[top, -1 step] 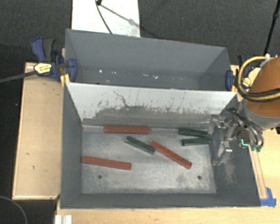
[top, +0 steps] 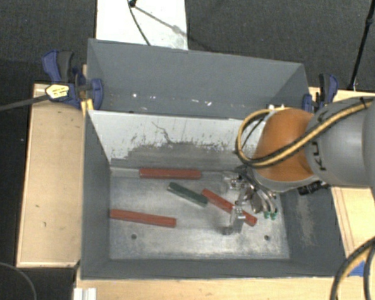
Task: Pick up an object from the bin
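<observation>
We see a grey metal bin (top: 98, 166) with sloping walls and a flat, scratched floor. On the floor lie four thin sticks, spread out and not heaped. We take the dark green stick (top: 188, 195), near the middle of the floor, as our landmark; it is slanted, with its right end nearer to the front.

Behind it, toward the back wall, lies the first red stick (top: 170, 174), long and almost parallel to that wall. In front of the green stick and to its left, well apart from it, lies the second red stick (top: 142, 219), also long and nearly level.

Just to the right of the green stick lies the third red stick (top: 214, 198). It is red-brown, narrow and straight, and it slants the same way as the green stick. Its left end is just beside the green stick's right end; we cannot tell if they touch.

The gripper (top: 236, 220) is down near the floor to the right of the green stick, over the right half of this third red stick, and it covers a part of it. Whether the gripper is open or closed on the stick, we cannot tell. Further right of the green stick are the orange cover (top: 286, 149) and the cables (top: 252, 134) of the arm.
</observation>
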Tool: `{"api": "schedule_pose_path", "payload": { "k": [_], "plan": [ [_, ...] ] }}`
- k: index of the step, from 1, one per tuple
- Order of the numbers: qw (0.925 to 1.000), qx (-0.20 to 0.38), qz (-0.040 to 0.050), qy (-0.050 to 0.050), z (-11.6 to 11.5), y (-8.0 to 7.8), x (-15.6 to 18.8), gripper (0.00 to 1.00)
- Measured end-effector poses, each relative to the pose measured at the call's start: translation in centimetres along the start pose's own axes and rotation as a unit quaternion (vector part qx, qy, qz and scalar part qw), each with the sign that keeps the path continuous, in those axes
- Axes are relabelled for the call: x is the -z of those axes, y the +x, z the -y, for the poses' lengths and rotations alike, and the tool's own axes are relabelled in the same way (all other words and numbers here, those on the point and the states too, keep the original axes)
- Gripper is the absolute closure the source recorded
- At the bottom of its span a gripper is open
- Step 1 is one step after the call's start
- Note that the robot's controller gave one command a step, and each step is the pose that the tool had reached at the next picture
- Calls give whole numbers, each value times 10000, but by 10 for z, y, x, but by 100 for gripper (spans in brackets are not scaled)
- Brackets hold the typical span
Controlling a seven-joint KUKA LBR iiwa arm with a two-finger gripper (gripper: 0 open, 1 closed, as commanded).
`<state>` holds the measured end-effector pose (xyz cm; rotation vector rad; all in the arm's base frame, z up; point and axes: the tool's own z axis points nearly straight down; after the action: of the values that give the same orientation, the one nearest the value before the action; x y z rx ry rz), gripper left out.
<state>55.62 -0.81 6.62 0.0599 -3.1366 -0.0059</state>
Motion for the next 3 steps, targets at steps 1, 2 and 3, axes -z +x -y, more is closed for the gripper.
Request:
{"api": "schedule_pose_path", "payload": {
  "k": [1,2,3],
  "plan": [
    [10000,-45,56,10,-25,-4,36,0],
    [9989,-475,21,18,3,11,41,0],
    [9884,-1519,18,14,11,27,3,0]
  ]
}}
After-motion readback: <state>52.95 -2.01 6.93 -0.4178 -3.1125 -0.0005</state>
